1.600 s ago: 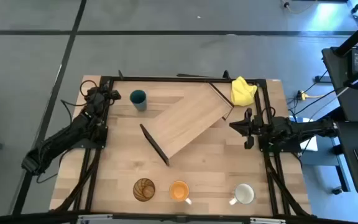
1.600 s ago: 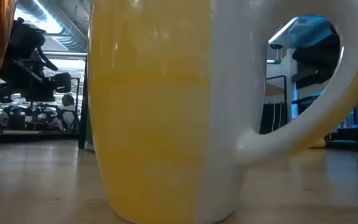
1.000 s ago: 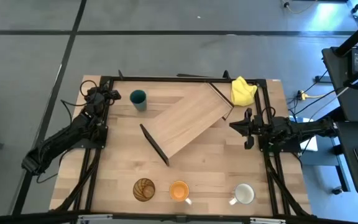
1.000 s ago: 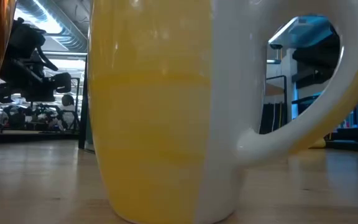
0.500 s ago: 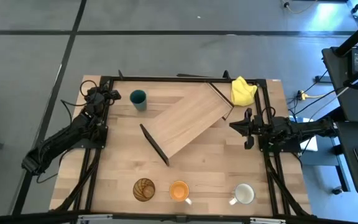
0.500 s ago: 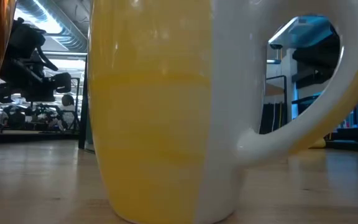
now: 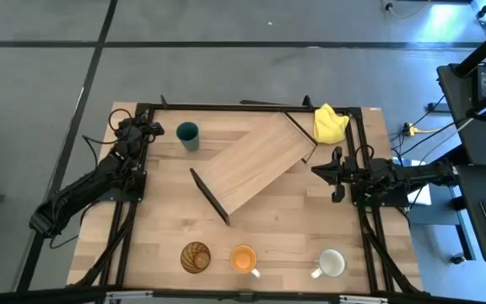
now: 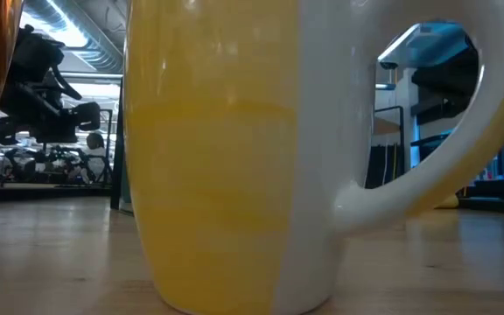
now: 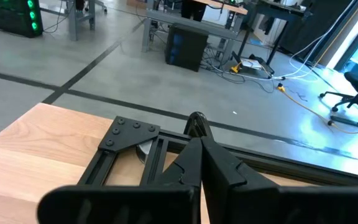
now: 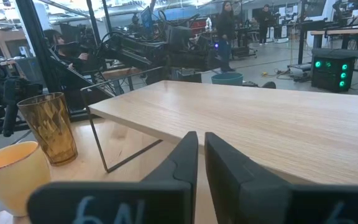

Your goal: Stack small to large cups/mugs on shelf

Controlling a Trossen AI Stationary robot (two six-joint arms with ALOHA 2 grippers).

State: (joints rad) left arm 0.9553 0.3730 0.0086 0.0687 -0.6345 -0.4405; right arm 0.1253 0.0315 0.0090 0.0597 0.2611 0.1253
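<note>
The light-wood shelf [image 7: 251, 171] lies slantwise on the table's middle, resting on its thin dark leg frames. It also shows in the right wrist view [image 10: 260, 124]. The dark teal cup [image 7: 187, 134] stands at the far left. Along the near edge stand the amber tumbler [image 7: 196, 257], the orange mug [image 7: 244, 258] and the white mug [image 7: 332, 263]. The orange mug [image 8: 217, 157] fills the low view. My left gripper [image 7: 138, 127] is shut at the far left corner. My right gripper [image 7: 315, 171] is shut just off the shelf's right end, touching nothing.
A yellow cloth [image 7: 329, 123] lies at the far right corner. Black frame rails [image 7: 125, 219] run along the table's left, right and far sides. People and desks show in the room beyond the table.
</note>
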